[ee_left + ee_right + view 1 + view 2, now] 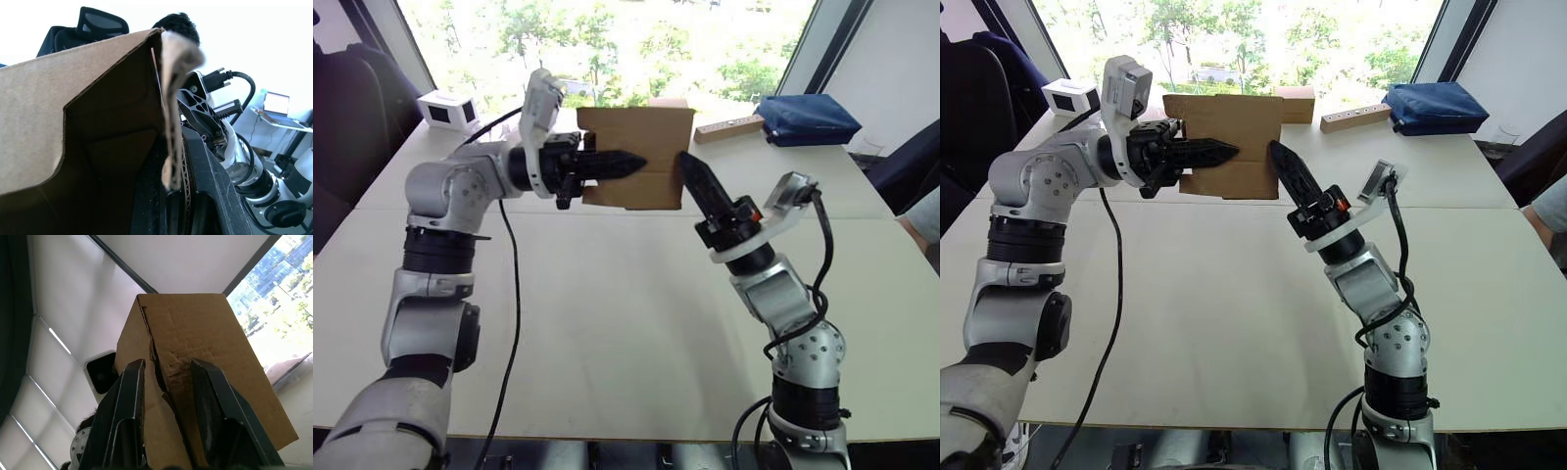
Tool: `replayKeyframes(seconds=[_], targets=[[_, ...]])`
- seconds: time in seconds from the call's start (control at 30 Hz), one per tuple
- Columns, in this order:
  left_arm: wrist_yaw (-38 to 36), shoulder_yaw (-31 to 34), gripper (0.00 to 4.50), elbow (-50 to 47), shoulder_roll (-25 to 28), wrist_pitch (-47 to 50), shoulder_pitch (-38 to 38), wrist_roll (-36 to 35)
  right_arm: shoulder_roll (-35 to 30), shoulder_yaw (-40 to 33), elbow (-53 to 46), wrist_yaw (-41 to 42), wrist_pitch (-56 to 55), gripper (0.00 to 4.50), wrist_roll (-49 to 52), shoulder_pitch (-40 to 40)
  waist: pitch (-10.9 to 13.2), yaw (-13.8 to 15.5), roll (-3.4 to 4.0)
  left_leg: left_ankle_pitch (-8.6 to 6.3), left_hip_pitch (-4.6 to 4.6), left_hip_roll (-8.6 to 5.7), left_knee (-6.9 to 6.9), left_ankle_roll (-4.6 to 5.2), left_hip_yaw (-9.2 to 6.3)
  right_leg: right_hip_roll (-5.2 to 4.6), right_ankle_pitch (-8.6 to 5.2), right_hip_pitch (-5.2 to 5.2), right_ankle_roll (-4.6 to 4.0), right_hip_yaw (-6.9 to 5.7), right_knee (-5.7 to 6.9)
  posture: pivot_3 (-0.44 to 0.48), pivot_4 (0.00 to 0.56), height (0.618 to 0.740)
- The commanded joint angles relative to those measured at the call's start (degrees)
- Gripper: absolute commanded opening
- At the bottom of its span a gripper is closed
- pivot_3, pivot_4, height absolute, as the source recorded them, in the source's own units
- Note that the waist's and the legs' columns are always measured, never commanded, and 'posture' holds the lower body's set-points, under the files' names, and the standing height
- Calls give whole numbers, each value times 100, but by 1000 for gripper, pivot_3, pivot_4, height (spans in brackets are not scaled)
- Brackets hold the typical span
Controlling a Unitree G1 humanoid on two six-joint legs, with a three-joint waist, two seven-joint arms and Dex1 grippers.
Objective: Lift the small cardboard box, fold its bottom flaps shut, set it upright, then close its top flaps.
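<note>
Both grippers meet at the small cardboard box (636, 157), held up off the table (607, 313).

Right gripper (688, 163) reaches up from the near right with its fingers parted, tips against the box's right side — the wrist view shows them spread across a creased seam between flaps. Left gripper (631, 164) comes in from the left, its dark fingers pinched on one wall of the box, one inside the open face and one outside. Beyond, the pale table carries a long narrow tan box (729, 127), a blue pouch (806, 118) and a small white device (448, 110) at far left. Behind everything — bright windows with green trees.
</note>
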Motion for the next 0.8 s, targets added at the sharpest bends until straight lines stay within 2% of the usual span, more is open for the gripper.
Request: replayKeyframes(seconds=[0.03,0.2,0.33,0.37,0.53,0.8], targets=[[-55,94,0,-144,69,-20,-88,-56,-245,-119,-436,85,141,1439,348,73,0,0,0,0,0,0,0,0,0,0,0,0,0,0,0,0,150,740],[-56,100,0,-83,100,-26,-62,-28,-717,-376,-738,-19,235,1439,759,292,0,5,0,0,-1,0,0,1,0,-1,0,0,0,0,-2,0,150,740],[-53,83,0,-120,63,-1,-37,-55,-722,-491,-714,-151,54,511,751,390,0,4,0,0,0,0,0,0,-1,0,0,0,0,0,0,0,150,740],[-59,74,0,-126,53,6,-35,-60,-713,-514,-677,-164,0,44,681,403,0,4,0,0,0,0,0,0,-1,0,0,0,0,0,0,0,150,740],[-58,66,0,-191,3,63,-37,-103,-687,-569,-398,-108,-232,44,364,326,0,5,0,0,0,0,0,0,0,0,0,0,0,0,-2,0,150,740],[-58,34,0,-266,-4,98,-7,-95,-810,-253,-196,91,1,44,111,-20,0,0,0,0,0,1,0,0,-1,3,0,0,0,0,-1,0,150,740]])
